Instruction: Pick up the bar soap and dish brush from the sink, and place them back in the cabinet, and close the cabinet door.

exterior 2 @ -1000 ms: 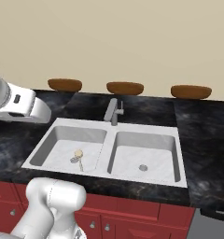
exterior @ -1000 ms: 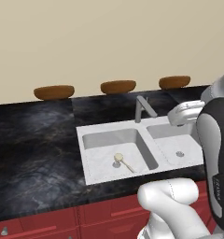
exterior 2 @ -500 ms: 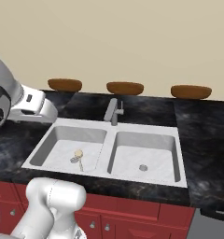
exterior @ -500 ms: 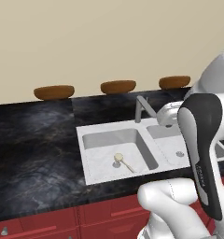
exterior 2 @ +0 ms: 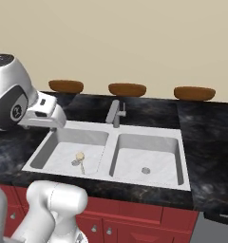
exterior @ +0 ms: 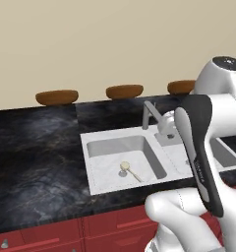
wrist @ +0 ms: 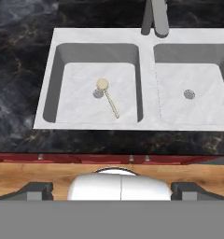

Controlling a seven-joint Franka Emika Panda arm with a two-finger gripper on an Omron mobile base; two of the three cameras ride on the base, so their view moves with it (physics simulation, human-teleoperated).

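The dish brush (wrist: 107, 95) is lying flat in the sink's (wrist: 146, 119) left basin, head over the drain, while the gripper (wrist: 112, 189) is hanging high above, spread wide, gripping nothing.

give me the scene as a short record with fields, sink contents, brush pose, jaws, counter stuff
sink: double basin sink set in the black stone counter, faucet at the back between the basins
left basin: dish brush lies flat, round head beside the drain, handle pointing toward the front edge
right basin: just the drain
bar soap: none to be seen in either basin
jaws: gripper open, holding nothing, high above the front of the sink
counter back: three brown stool backs in a row behind the counter
below: red drawers with small knobs
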